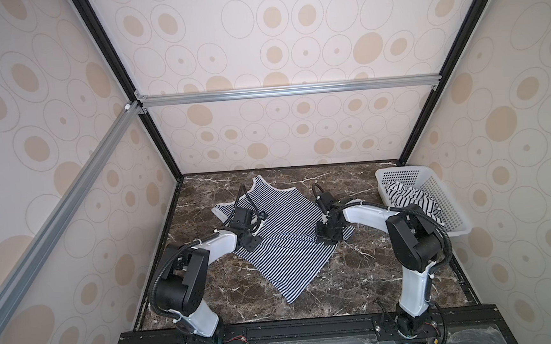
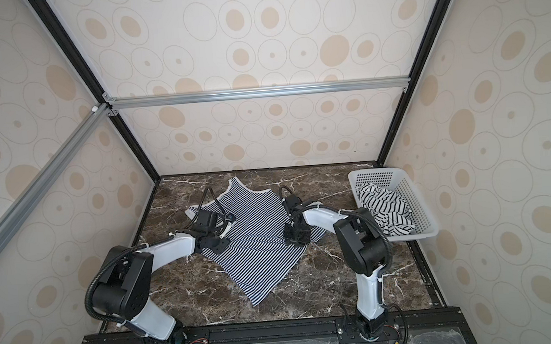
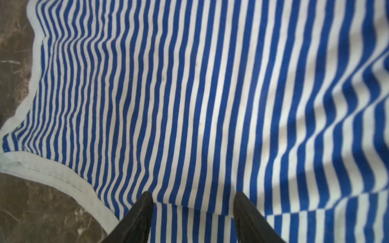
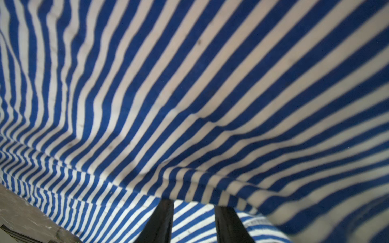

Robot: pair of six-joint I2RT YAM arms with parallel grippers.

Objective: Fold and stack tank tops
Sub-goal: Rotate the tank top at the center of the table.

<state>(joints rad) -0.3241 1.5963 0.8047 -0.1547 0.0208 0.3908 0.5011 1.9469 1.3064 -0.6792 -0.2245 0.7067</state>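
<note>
Both top views (one shared scene) look down from high behind the left gripper (image 1: 251, 242) and right gripper (image 1: 330, 238). Wrist views peer closely past each.

A blurred fold of the fine-striped tank top (image 4: 189, 94) hides the tips of the fingers (image 4: 163, 218) on the right gripper (image 4: 193, 207). Far right, the right arm (image 1: 411, 236) covers part of the wide-striped tank top (image 1: 405, 192).

I see the spread tank top (image 1: 286, 245) lying in the middle of the table (image 1: 357, 273), straps toward the back. The basket (image 1: 449, 207) sits at the right rear, with the second tank top (image 1: 409, 200) in it. The left gripper (image 3: 192, 195) is over the spread top's left side, the right gripper (image 4: 193, 203) at its right edge.
</note>
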